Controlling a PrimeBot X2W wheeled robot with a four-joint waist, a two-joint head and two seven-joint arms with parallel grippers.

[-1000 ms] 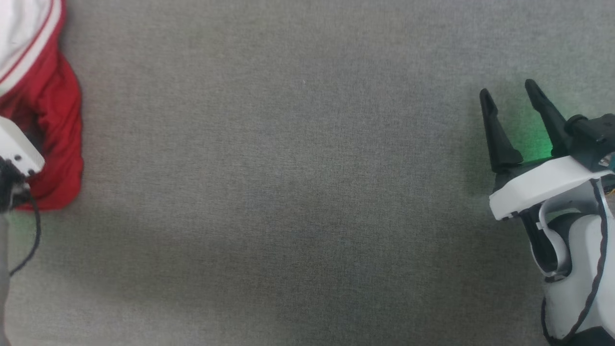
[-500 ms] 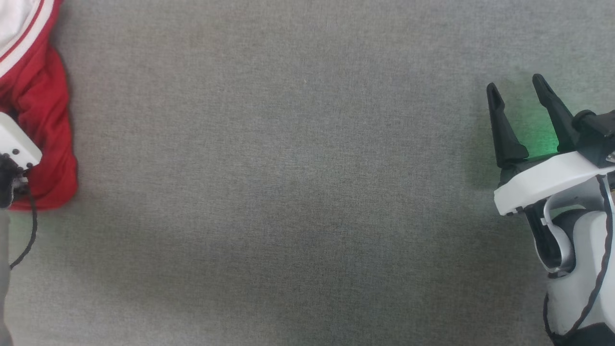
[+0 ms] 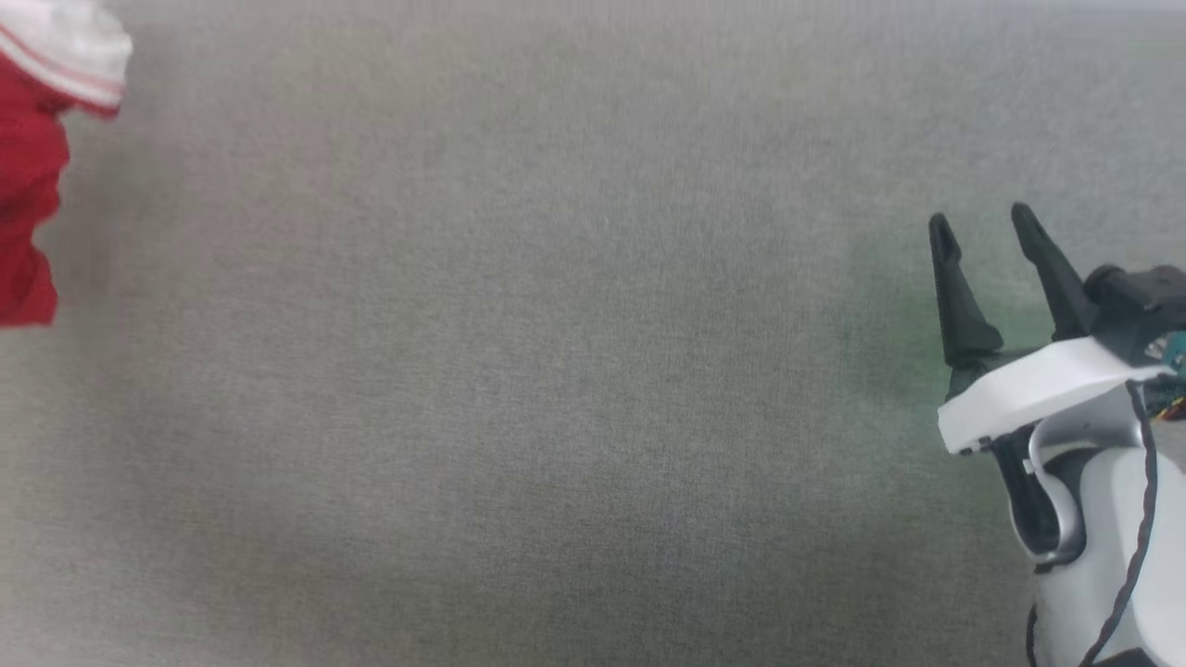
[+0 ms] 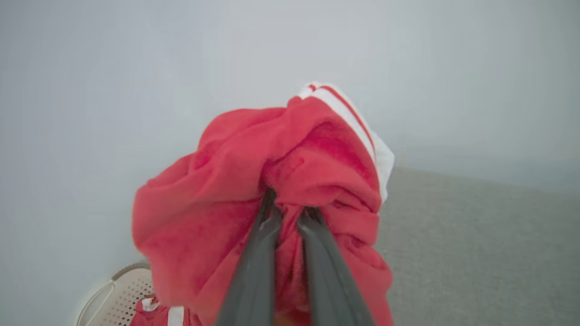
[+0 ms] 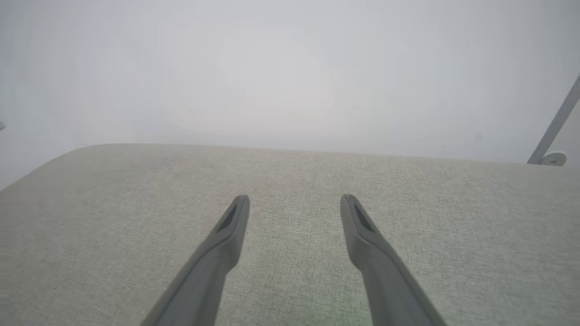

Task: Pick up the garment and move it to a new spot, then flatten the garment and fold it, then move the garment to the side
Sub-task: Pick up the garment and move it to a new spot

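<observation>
the garment (image 4: 253, 158), bunched ahead of the closed left gripper (image 4: 290, 206), is clamped there; the right gripper (image 5: 295, 199) is spread, empty. soft, limp: an edge seems better gripped.

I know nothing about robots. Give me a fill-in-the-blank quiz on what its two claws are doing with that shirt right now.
1. The left gripper is shut on the bunched ____ garment.
2. The right gripper is ____, its two fingers spread apart above the grey surface and holding nothing.
3. The garment's sleeve is ____, with red-striped trim.

Missing words: red; open; white.
</observation>
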